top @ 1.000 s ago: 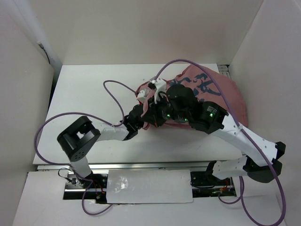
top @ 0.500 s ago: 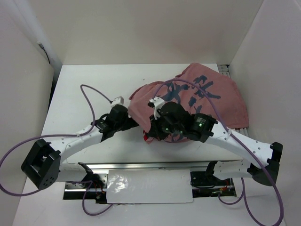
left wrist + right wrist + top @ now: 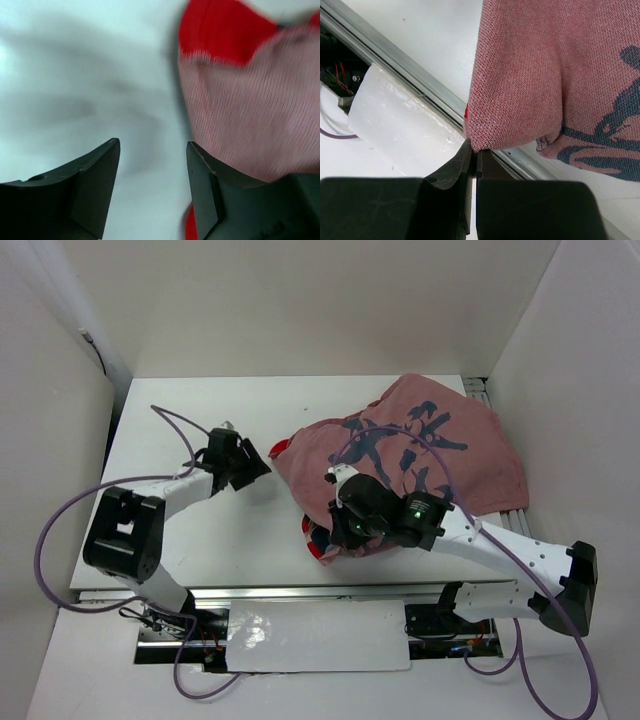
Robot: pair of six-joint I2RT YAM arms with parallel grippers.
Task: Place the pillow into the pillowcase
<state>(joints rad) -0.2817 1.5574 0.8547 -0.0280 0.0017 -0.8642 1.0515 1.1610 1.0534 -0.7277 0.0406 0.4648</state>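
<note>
1. White walls boxed in a white table (image 3: 200,540), and I stood watching from its near edge.
2. The dusty pink-red fabric pillowcase with dark calligraphy marks (image 3: 440,455) lay heaped toward 2 o'clock on the table, with a strip of its red-orange printed side showing at the near hem.
3. The cream pillow showed in no view. The case looked plump, so I guessed it sat inside, though I could not tell how far in.
4. The right gripper (image 3: 330,537) was clenched on the case's 7 o'clock corner. Its wrist camera showed the jaws pinched tight on a fold of the weave (image 3: 530,75), above the metal rail (image 3: 395,65).
5. The left gripper (image 3: 250,462) hung released at the case's 9 o'clock edge, just beside the cloth and holding nothing. From its own camera the fabric (image 3: 240,115) lay past the right-hand finger (image 3: 205,190), not between the two.
6. To my eye the step was drawing the case over the pillow and straightening it.
7. Next, I judged, the left pincer needed a grip on the hem at 9 o'clock, so both arms could pull the mouth taut.
</note>
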